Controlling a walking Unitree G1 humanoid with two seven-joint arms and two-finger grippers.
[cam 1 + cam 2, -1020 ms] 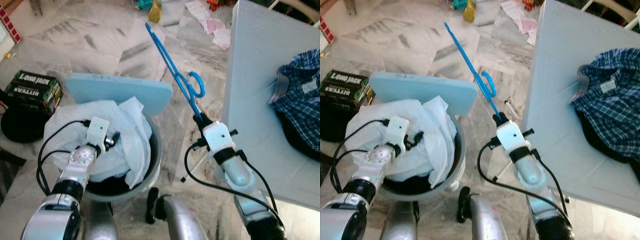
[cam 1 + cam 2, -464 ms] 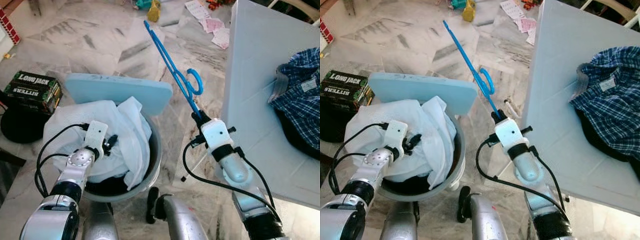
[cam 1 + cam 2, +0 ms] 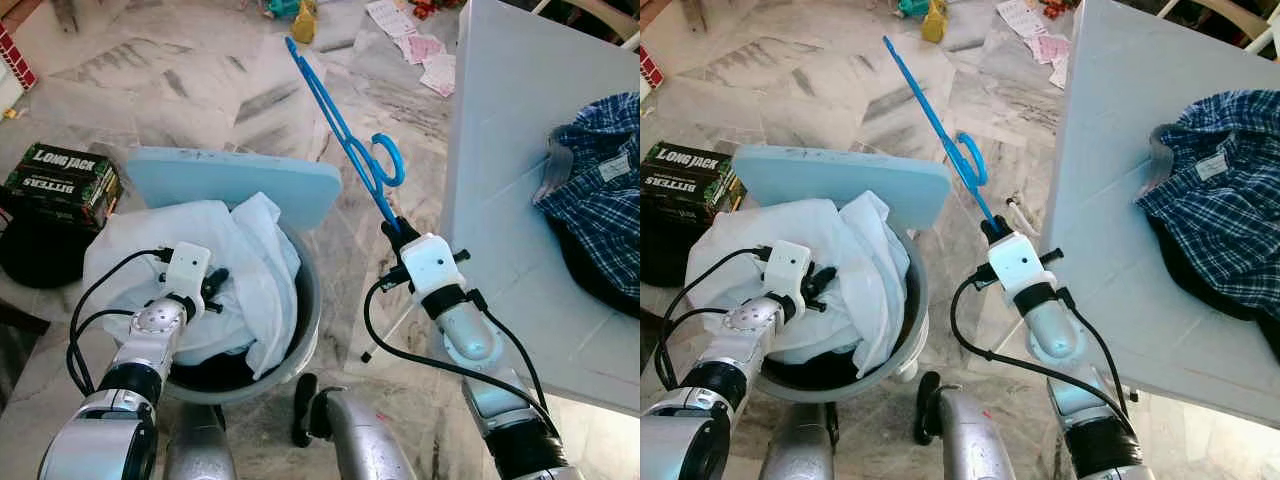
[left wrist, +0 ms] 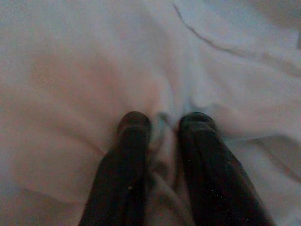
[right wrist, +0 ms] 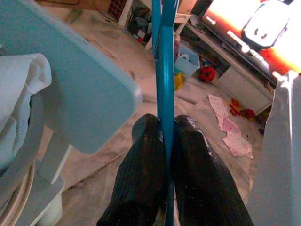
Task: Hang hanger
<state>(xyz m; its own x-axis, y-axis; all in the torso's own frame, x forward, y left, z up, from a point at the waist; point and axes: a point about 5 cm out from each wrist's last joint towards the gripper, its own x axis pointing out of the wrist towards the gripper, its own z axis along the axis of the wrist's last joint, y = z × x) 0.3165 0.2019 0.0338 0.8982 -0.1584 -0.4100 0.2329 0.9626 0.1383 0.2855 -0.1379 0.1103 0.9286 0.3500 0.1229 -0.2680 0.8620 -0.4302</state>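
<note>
Right gripper is clamped on the blue hanger, fingers pinched either side of the thin blue bar near its lower end. Hanger sticks up and away from the robot, over the marble floor, hook loop about midway along its length, between the basket and the white table.

Change over the last second: small. Right arm has pulled in slightly and the hanger sits a touch higher and more to the robot's left; the whole view has drifted too, so part of that is camera motion. Grip unchanged, hanger hasn't slipped.

Left gripper rests on the white cloth heaped in the grey basket. In the left wrist view the two fingers press into the fabric with a fold bunched between them and a gap either side of it. Looks like a loose pinch, not a firm hold. It has crept a little nearer the robot since a second ago.

Light blue board leans behind the basket. Plaid shirt lies on the table, well apart from the hanger. Dark box on the floor to the left.

No rail or rod in sight, so hanging looks a way off; this reads as carry or reposition.
</note>
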